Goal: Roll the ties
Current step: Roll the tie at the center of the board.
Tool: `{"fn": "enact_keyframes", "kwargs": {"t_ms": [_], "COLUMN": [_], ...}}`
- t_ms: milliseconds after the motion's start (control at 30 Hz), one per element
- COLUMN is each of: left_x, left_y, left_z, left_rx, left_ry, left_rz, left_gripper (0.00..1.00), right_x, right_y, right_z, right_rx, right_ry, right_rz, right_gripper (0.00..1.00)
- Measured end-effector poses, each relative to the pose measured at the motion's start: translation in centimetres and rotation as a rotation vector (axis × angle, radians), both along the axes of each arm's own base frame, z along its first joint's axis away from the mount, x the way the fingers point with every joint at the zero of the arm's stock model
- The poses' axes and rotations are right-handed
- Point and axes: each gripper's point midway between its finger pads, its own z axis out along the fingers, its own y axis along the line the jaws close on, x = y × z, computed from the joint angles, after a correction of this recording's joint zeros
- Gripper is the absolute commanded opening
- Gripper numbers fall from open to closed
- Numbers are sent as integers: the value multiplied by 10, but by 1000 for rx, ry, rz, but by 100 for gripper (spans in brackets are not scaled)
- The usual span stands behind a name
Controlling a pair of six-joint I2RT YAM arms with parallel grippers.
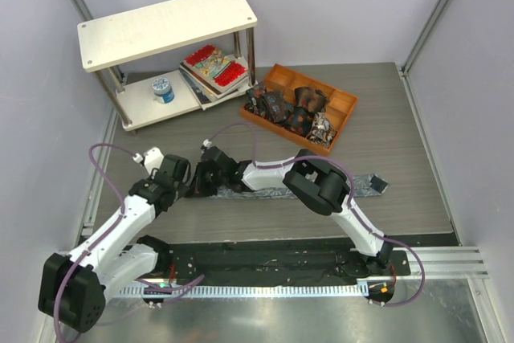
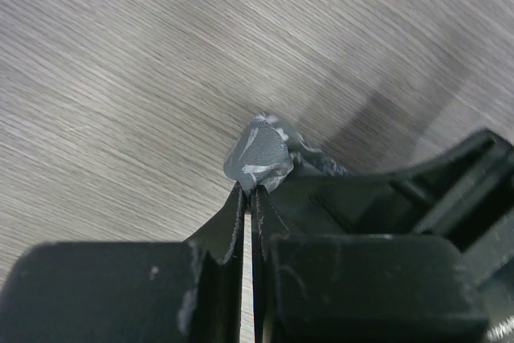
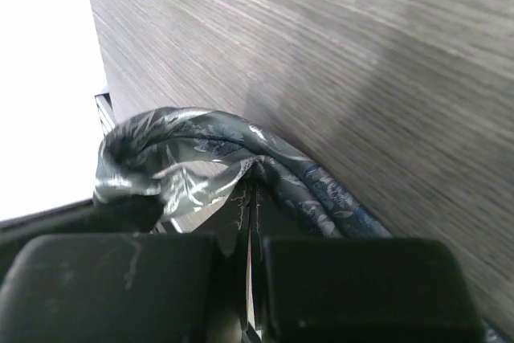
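A long grey-blue tie (image 1: 363, 181) lies across the middle of the table, its right end flat and its left end bunched between the two grippers. My left gripper (image 1: 191, 185) is shut on the tip of that end; in the left wrist view the fabric tip (image 2: 259, 153) sticks out just past the closed gripper (image 2: 250, 189). Right beside it, my right gripper (image 1: 210, 174) is shut on a fold of the same tie; the right wrist view shows the cloth (image 3: 193, 150) looped up over the closed gripper (image 3: 252, 180). Small dark rolled ties (image 1: 299, 110) sit in the orange tray (image 1: 283, 78).
A white two-level shelf (image 1: 165, 26) stands at the back left, holding red-patterned books (image 1: 215, 66) and a blue-and-white roll (image 1: 163, 88) on its lower level. The orange tray is behind the tie, right of the shelf. Grey walls close in both sides.
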Motion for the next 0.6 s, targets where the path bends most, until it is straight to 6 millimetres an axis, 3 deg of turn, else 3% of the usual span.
{"fn": "enact_keyframes", "kwargs": {"t_ms": [367,600], "left_x": [-5,-2], "left_y": [-21,-36], "left_z": [1,12], "left_rx": [1,27], "left_ry": [0,-12], "left_rz": [-91,-124], "left_gripper": [0,0], "right_x": [14,27], "right_y": [-11,-24], "right_z": [-1,13], "right_rx": [-18,-21], "right_ry": [3,-20], "right_rz": [-27,-50], "right_gripper": [1,1]}}
